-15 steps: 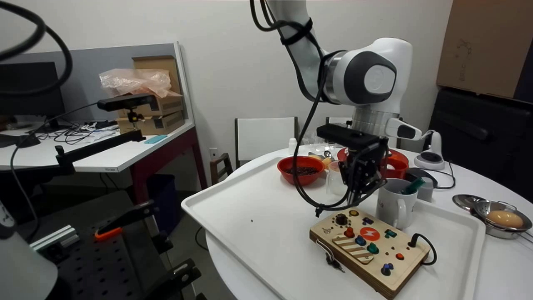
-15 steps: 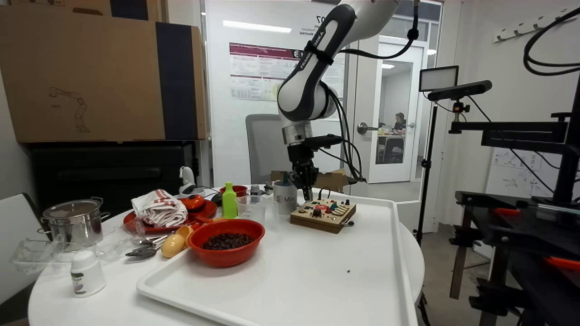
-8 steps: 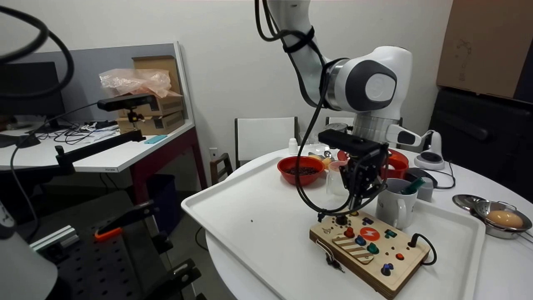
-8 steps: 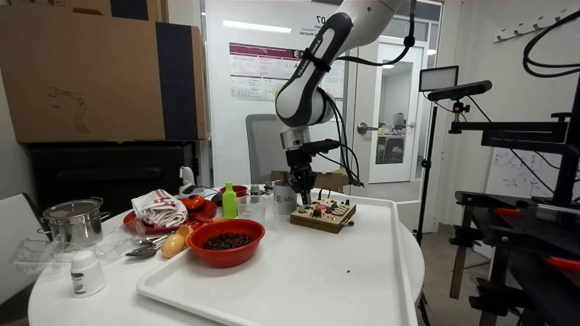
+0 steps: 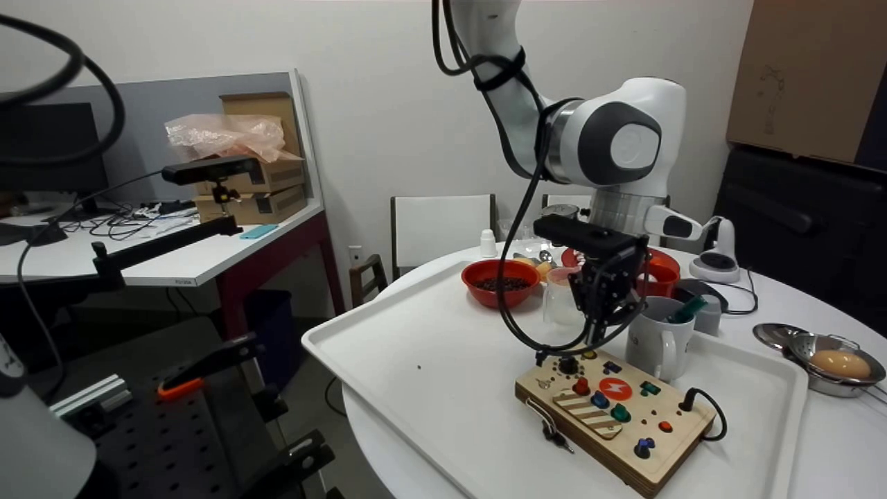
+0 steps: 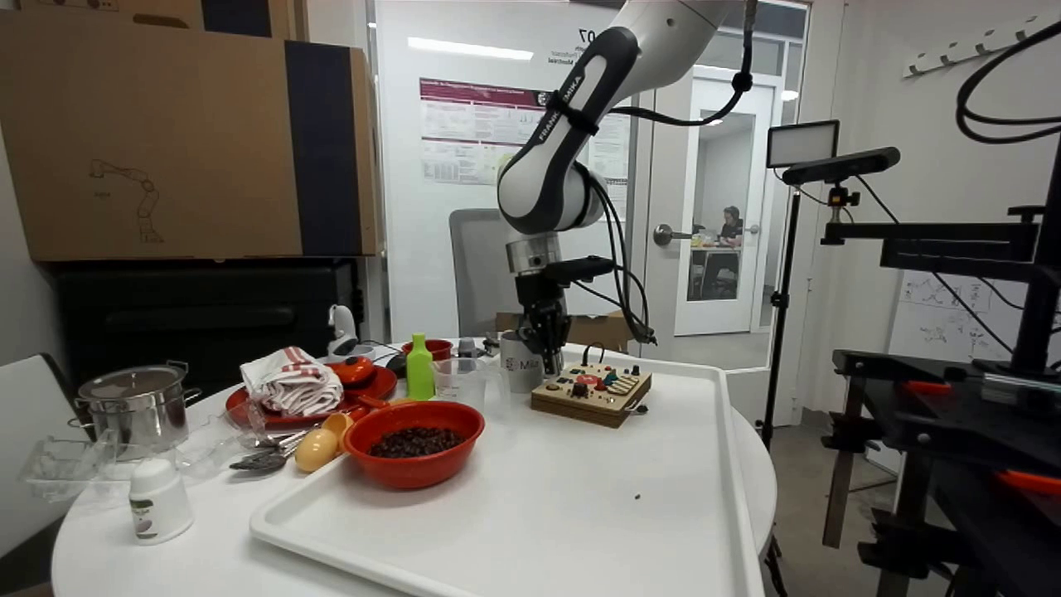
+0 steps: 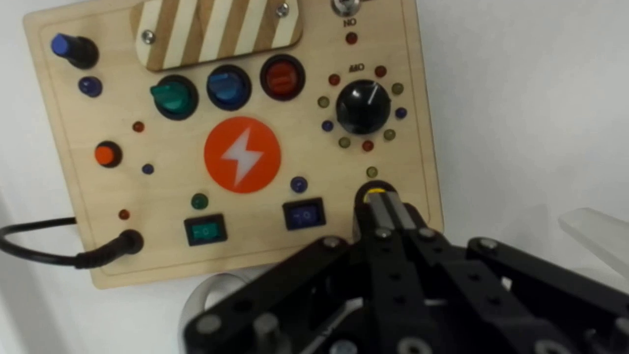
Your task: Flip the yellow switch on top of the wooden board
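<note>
One yellow button [image 7: 374, 191], round in a black collar, is our target: near a corner of the wooden board [image 7: 307, 140], which lies on the white tray [image 5: 443, 388] just beside the mug [image 6: 520, 380]. The gripper [image 7: 387, 197] has its fingers pressed together, nothing between them, tips over the button and hiding part of it in the wrist view; contact we can't confirm. Progress, our call: alignment looks done, the press probably not yet, since the pale LED [image 7: 372, 172] next to the button looks unlit. Remaining: push down, check for a change, lift off. It looks more like a push button than a flip switch, so we'd expect a straight poke to do it. Readable text: "ON" and "OFF", upside down in the wrist view, below the metal switch [image 7: 346, 6]; what looks like "Mila" on the mug in an exterior view; "FRANKA EMIKA", partly under a strap [image 6: 572, 114], along the arm [image 6: 543, 186] there. Red sticker [image 7: 242, 155] carries a lightning bolt, no words. Poster [image 6: 477, 124] text and the label on the white bottle [image 6: 160, 497] are too small for us.
</note>
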`<act>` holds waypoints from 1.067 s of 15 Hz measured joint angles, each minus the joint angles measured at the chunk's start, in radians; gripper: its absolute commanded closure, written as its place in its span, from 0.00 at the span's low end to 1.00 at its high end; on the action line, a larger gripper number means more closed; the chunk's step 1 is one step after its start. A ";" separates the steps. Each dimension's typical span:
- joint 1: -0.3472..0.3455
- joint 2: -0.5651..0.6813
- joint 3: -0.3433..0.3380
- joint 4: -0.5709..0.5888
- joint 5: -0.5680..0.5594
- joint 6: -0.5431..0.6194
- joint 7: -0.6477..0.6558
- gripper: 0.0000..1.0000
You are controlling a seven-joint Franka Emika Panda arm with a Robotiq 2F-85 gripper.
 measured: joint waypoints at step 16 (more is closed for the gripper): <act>0.002 0.041 0.004 0.037 -0.001 -0.003 -0.002 1.00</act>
